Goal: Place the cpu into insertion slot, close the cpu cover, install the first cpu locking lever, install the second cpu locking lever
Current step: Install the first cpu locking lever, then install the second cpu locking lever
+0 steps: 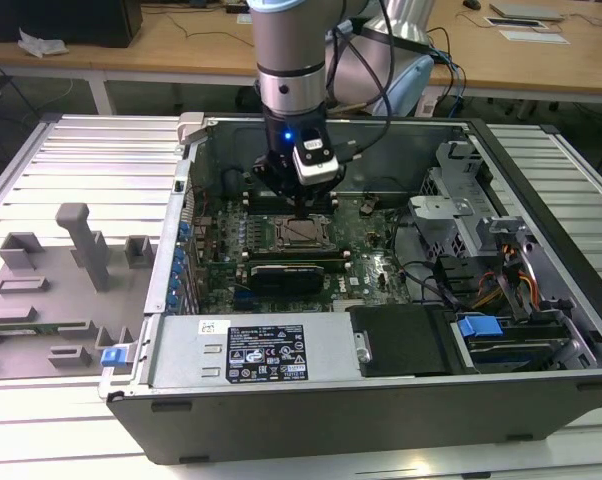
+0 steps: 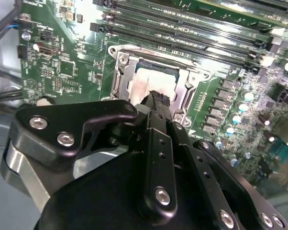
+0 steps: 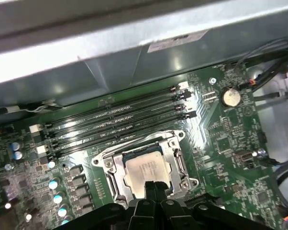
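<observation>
The cpu (image 3: 145, 167) lies flat in the insertion slot (image 3: 110, 179) on the green motherboard, its pale metal face showing. The silver cpu cover (image 3: 176, 154) lies down around it, framing the chip in its window. My gripper (image 3: 151, 188) is shut, its black fingertips together just over the socket's edge, with nothing visible between them. In the second wrist view the gripper (image 2: 158, 99) overlaps the cpu (image 2: 146, 79) and the cpu cover (image 2: 126, 76). A thin wire lever (image 2: 163, 60) runs along a socket side square to the memory slots. In the exterior view the gripper (image 1: 301, 207) hangs right above the insertion slot (image 1: 299, 234).
Black memory slots (image 3: 115, 120) run beside the socket. The open computer case wall (image 1: 181, 250) surrounds the board, with a silver-grey power supply (image 1: 271, 350) in front, a drive cage (image 1: 461, 190) and cables (image 1: 511, 280) on the exterior view's right. Grey fixtures (image 1: 81, 245) stand on the exterior view's left.
</observation>
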